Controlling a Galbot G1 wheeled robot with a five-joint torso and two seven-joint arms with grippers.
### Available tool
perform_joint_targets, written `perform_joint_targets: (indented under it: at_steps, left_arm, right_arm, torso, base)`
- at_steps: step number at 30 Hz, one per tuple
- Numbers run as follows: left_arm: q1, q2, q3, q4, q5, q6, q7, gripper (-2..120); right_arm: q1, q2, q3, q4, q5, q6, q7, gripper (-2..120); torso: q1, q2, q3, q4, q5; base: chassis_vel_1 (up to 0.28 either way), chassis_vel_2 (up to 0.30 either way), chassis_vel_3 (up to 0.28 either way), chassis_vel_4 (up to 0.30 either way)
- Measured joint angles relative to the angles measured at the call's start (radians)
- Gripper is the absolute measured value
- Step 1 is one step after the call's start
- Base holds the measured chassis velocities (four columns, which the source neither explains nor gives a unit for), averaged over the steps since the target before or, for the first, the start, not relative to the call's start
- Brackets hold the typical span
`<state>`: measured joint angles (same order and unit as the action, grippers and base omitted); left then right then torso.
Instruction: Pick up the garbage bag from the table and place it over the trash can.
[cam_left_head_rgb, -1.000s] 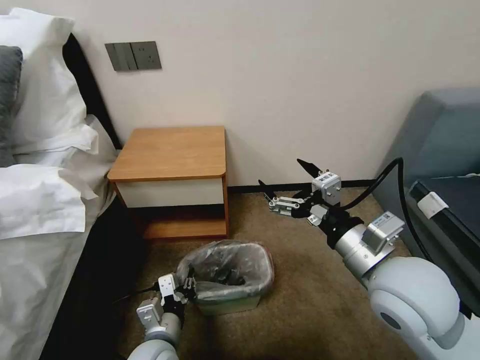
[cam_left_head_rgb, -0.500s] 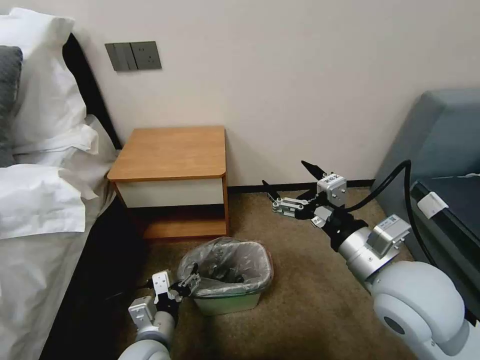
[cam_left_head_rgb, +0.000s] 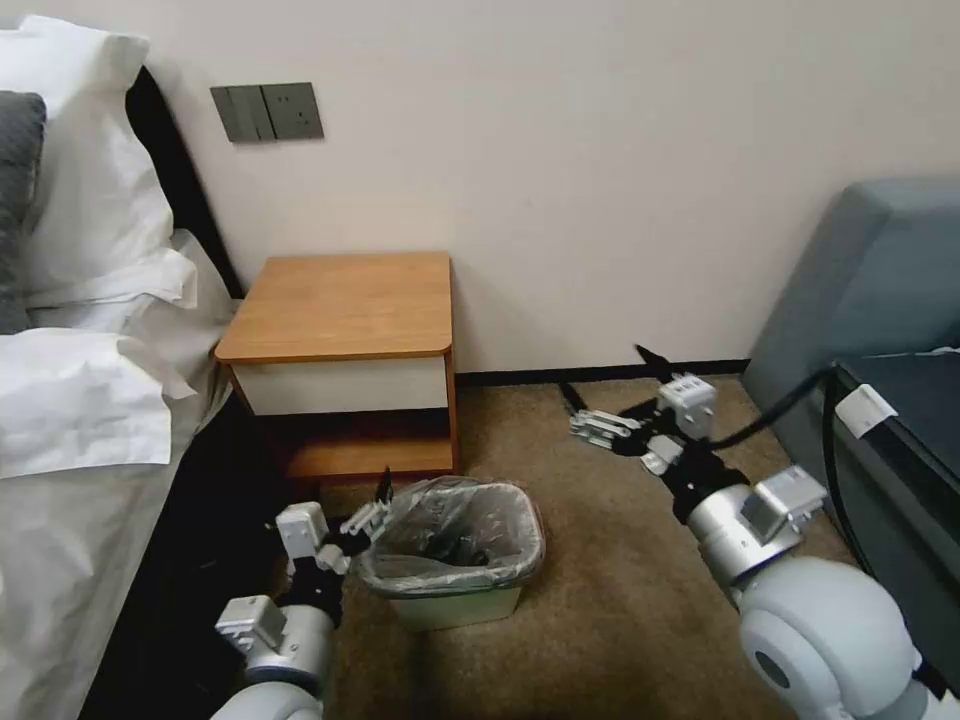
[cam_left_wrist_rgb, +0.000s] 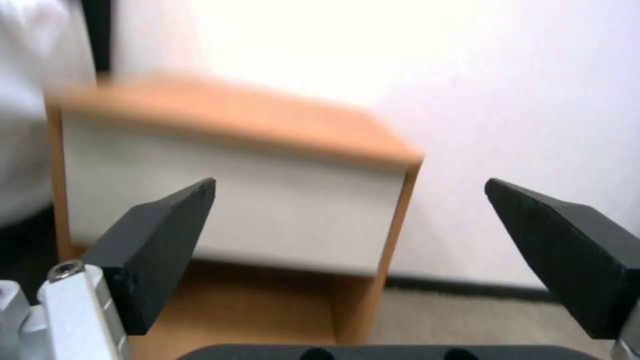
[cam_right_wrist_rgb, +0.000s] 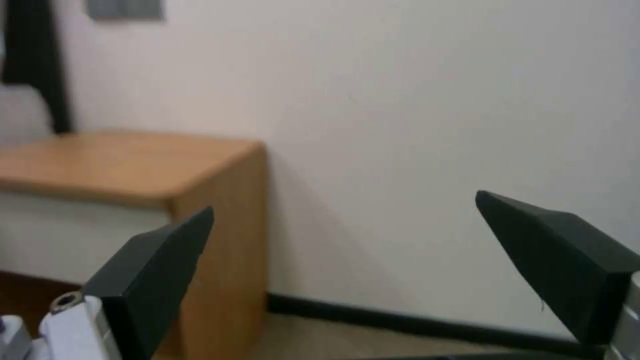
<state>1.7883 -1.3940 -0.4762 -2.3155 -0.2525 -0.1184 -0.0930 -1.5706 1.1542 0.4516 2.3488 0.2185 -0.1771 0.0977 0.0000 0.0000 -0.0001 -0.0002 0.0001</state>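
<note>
Garbage bag (cam_left_head_rgb: 455, 535) lining trash can (cam_left_head_rgb: 455, 600), seemingly beside left end effector (cam_left_head_rgb: 375, 503)

Bare carpet (cam_left_head_rgb: 610, 560) beside trash can (cam_left_head_rgb: 455, 590)

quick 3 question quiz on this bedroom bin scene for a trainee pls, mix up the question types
1. True or false: the garbage bag lies on top of the table.
2. Which pincer is nearer the trash can? A) left pincer B) right pincer
3. Fill in: both pincers are ____ (open/shut).

Key
1. False: it lines the trash can, folded over its rim.
2. A: it is beside the can's rim; the right pincer is raised over the carpet, off to the can's right.
3. Open: both wrist views show the fingers wide apart, holding nothing.
</note>
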Motion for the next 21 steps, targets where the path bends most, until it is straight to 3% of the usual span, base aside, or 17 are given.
perform_joint_targets:
  at_steps: [3, 4, 8, 11, 17, 21]
  left_arm:
    - [0.079, -0.048, -0.098, -0.057, 0.046, -0.051, 0.046, 100]
    - [0.079, -0.048, -0.098, -0.057, 0.046, -0.051, 0.046, 100]
    - [0.202, -0.107, -0.266, -0.102, 0.01, -0.087, 0.087, 100]
    - [0.257, -0.123, -0.31, -0.106, -0.014, -0.106, 0.098, 100]
    - [0.286, -0.127, -0.315, -0.105, -0.042, -0.106, 0.102, 100]
    - [0.291, -0.122, -0.254, -0.095, -0.034, -0.075, 0.097, 100]
  right_arm:
    - [-0.134, 0.103, 0.032, -0.044, -0.167, 0.137, -0.013, 100]
    - [-0.134, 0.103, 0.032, -0.044, -0.167, 0.137, -0.013, 100]
    - [-0.224, 0.197, 0.052, -0.041, -0.257, 0.253, -0.031, 100]
    - [-0.236, 0.244, 0.066, -0.036, -0.288, 0.3, -0.039, 100]
    - [-0.237, 0.282, 0.072, -0.014, -0.263, 0.294, -0.058, 100]
    - [-0.227, 0.281, 0.081, -0.009, -0.221, 0.263, -0.132, 100]
  torso:
    - [0.0, 0.0, 0.0, -0.0001, -0.0001]
    - [0.0, 0.0, 0.0, -0.0001, -0.0001]
    - [0.0, 0.0, 0.0, 0.0003, -0.0002]
    - [0.0, 0.0, 0.0, 0.0006, -0.0002]
    - [0.0, 0.0, 0.0, 0.0003, -0.0004]
    - [0.0, 0.0, 0.0, 0.0002, -0.0001]
  base:
    - [0.0, 0.0, 0.0, 0.0]
    - [0.0, 0.0, 0.0, 0.0]
    - [0.0, 0.0, 0.0, 0.0]
    - [0.0, 0.0, 0.0, 0.0]
    - [0.0, 0.0, 0.0, 0.0]
    - [0.0, 0.0, 0.0, 0.0]
